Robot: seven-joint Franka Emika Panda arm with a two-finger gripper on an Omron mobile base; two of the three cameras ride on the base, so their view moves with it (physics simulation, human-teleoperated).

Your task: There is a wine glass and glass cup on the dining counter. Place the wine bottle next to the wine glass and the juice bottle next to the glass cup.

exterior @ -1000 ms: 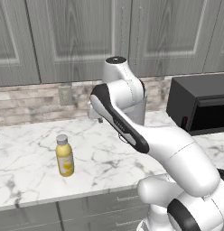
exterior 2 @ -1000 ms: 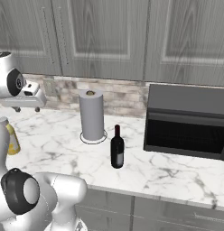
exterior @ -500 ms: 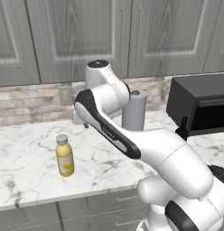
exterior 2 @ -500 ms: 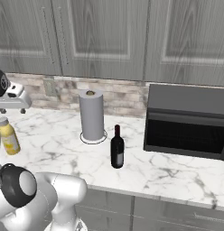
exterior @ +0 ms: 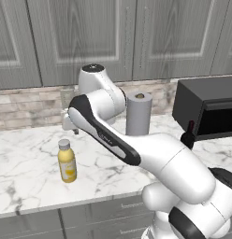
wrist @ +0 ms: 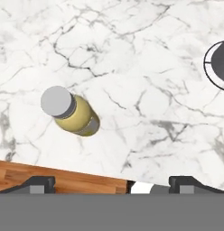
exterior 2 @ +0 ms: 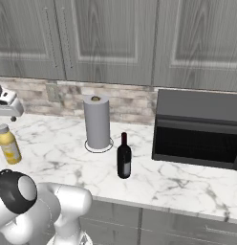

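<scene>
The juice bottle (exterior: 67, 161), yellow with a grey-white cap, stands upright on the marble worktop at the left (exterior 2: 8, 145). From above it lies up and left of my gripper (wrist: 114, 185), whose fingertips (wrist: 39, 184) stand wide apart, open and empty. My hand (exterior: 70, 123) hangs above and just behind the bottle, apart from it. The dark wine bottle (exterior 2: 123, 158) stands in front of the paper-towel roll; in the left base view its red-marked neck (exterior: 188, 136) peeks past my arm. The dining counter, wine glass and glass cup are out of view.
A grey paper-towel roll (exterior 2: 97, 122) stands on its ring base (wrist: 217, 58) near the brick backsplash. A black microwave (exterior 2: 199, 127) fills the right of the worktop. Grey cabinets hang above. The worktop's front edge and wooden floor (wrist: 37, 173) lie just below the juice bottle.
My arm has swung left along the worktop, bringing the hand over the juice bottle. Both bottles and the paper-towel roll have stayed put.
</scene>
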